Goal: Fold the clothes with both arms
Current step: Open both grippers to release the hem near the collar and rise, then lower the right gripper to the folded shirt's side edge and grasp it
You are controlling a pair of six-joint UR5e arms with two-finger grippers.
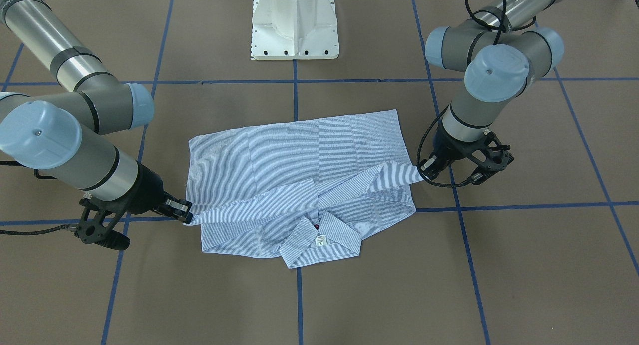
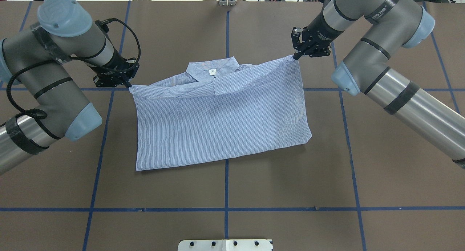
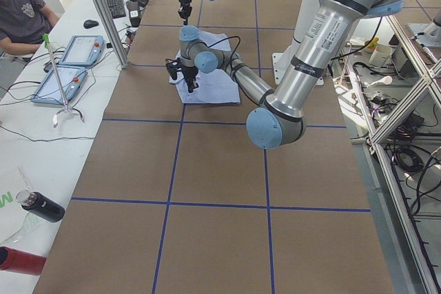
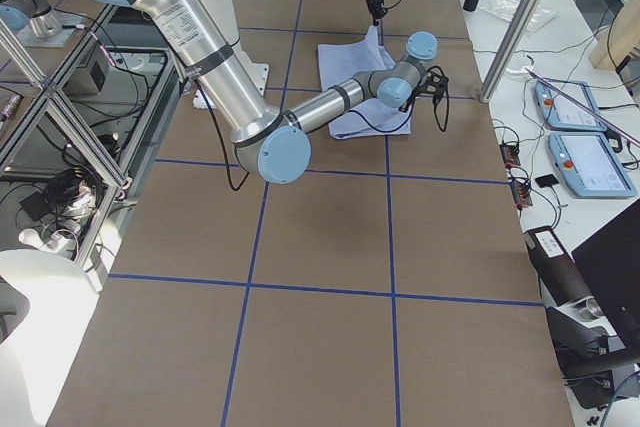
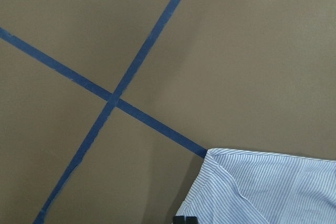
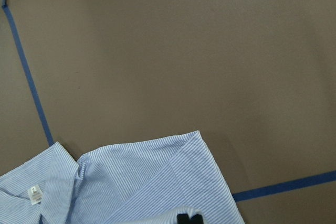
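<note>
The light blue-and-white striped shirt (image 2: 218,124) lies folded on the brown table, with its collar and white neck label (image 2: 213,72) at the far edge. In the front-facing view the shirt (image 1: 299,155) has its collar (image 1: 344,237) nearest the camera. My left gripper (image 2: 129,84) is shut on the folded shirt's far left corner. My right gripper (image 2: 296,56) is shut on the far right corner and holds it slightly lifted. The folded edge runs taut between them. The left wrist view shows the corner of the cloth (image 5: 262,187), and the right wrist view shows cloth (image 6: 157,182) below its fingers.
Blue tape lines (image 2: 226,209) divide the table into squares. The white pedestal base (image 1: 294,25) stands at the robot's side of the table. An operator (image 3: 21,12), tablets (image 3: 79,49) and bottles (image 3: 41,206) are on a side bench beyond the far edge.
</note>
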